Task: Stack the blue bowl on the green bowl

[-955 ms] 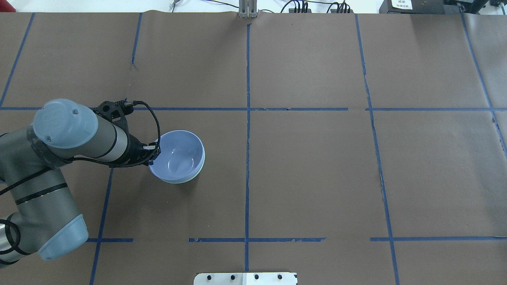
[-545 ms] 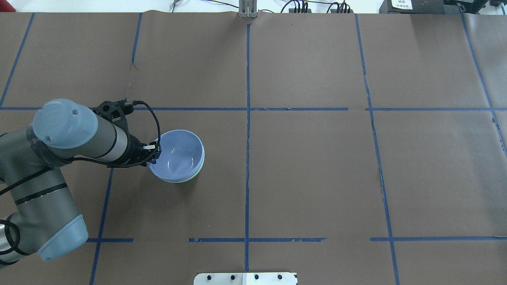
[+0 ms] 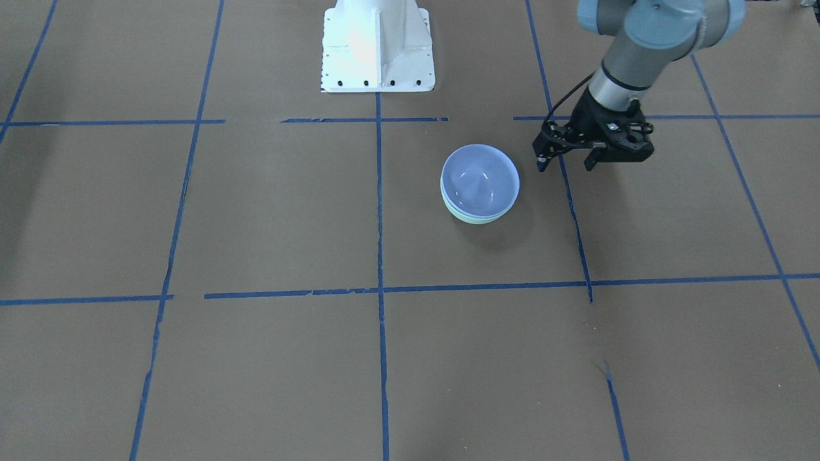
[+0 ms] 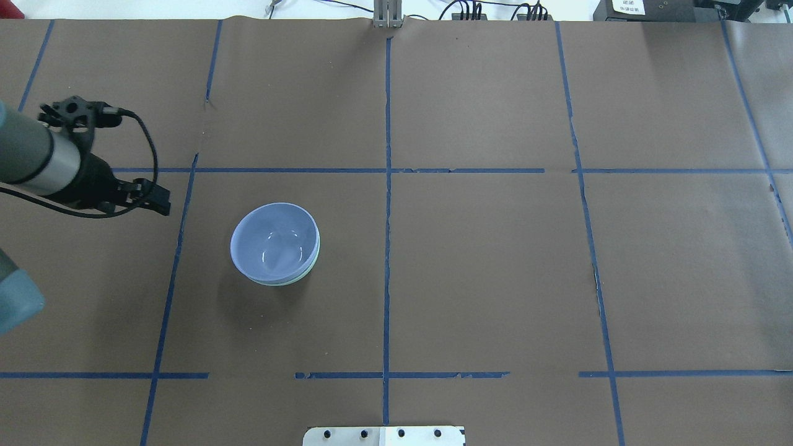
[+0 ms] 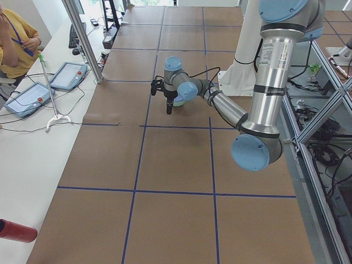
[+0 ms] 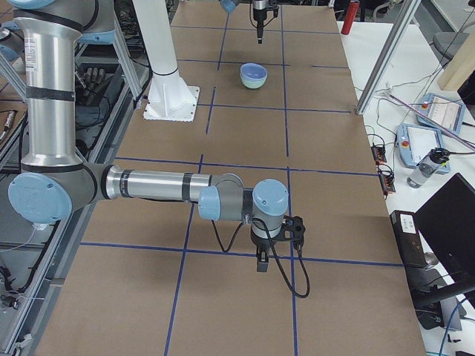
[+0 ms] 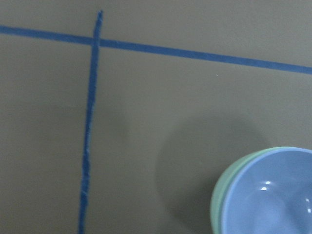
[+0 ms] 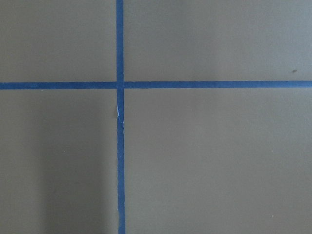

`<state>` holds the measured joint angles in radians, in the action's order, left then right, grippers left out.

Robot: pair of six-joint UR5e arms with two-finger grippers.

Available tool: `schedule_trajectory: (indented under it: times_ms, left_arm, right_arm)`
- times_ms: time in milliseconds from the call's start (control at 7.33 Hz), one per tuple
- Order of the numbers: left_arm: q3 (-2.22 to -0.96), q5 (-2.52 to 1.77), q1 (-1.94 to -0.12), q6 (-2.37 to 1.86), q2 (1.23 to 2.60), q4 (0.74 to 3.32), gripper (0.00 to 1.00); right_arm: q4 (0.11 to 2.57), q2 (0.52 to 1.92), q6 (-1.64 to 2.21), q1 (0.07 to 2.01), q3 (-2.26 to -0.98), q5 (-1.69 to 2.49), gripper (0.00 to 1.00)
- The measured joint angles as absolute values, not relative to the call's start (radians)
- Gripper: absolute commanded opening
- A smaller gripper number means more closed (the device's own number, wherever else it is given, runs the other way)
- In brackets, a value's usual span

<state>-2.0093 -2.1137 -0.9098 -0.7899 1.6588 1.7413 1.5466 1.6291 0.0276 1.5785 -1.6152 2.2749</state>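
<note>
Pale periwinkle, glossy and plain, the blue bowl sits nested inside the green bowl, of which only a thin mint crescent of rim shows past the blue one. The left wrist view catches the same pair at its lower right corner, the green wall wrapping the outside of the blue rim. Whether the upper bowl rests quite level, these views do not settle.

The stack stands on the brown paper table, to the robot's right of the left gripper and lower than it, near but apart from it. That gripper hangs above the paper over a blue tape line, fingers pointing down and spread wide, with nothing between them.

The right gripper is well apart from the bowls, high over a tape crossing at the other end of the table. It shows only in the side view, and its wrist camera sees just paper and tape, so I cannot tell how its fingers stand.

By my reading the stacking itself is done and the step in hand is release and clearing off. The next move calls for no grasp: the left arm only needs to move away from the stack without clipping its rim.
</note>
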Motion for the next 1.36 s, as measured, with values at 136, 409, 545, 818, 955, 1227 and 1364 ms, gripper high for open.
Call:
schedule_trajectory:
  times_ms: [136,409,545,818,955,1227,1364]
  left_arm:
    - [-2.006,-2.152,-1.012,-0.559,1.583,1.740,1.00]
    - [-1.971,-2.209,-1.244,-0.116,1.423,1.739,1.00]
    - [-1.939,-2.224,-1.356,0.035,1.365,1.739,1.00]
    - [-1.871,-2.296,-1.511,0.184,1.301,1.738,1.00]
    - [-1.851,-2.316,-1.537,0.202,1.291,1.738,1.00]
    - [-1.817,-2.325,-1.551,0.211,1.287,1.740,1.00]
    - [-1.795,-2.321,-1.552,0.211,1.287,1.745,1.00]
  right_arm:
    - [1.547,1.629,0.028,1.578,-1.615,2.275,1.00]
    - [1.546,1.629,0.028,1.578,-1.615,2.275,1.00]
    - [1.547,1.629,0.028,1.578,-1.615,2.275,1.00]
    - [1.547,1.629,0.028,1.578,-1.615,2.275,1.00]
    - [1.546,1.629,0.028,1.578,-1.615,2.275,1.00]
    - [1.546,1.629,0.028,1.578,-1.615,2.275,1.00]
    - [1.546,1.629,0.028,1.578,-1.615,2.275,1.00]
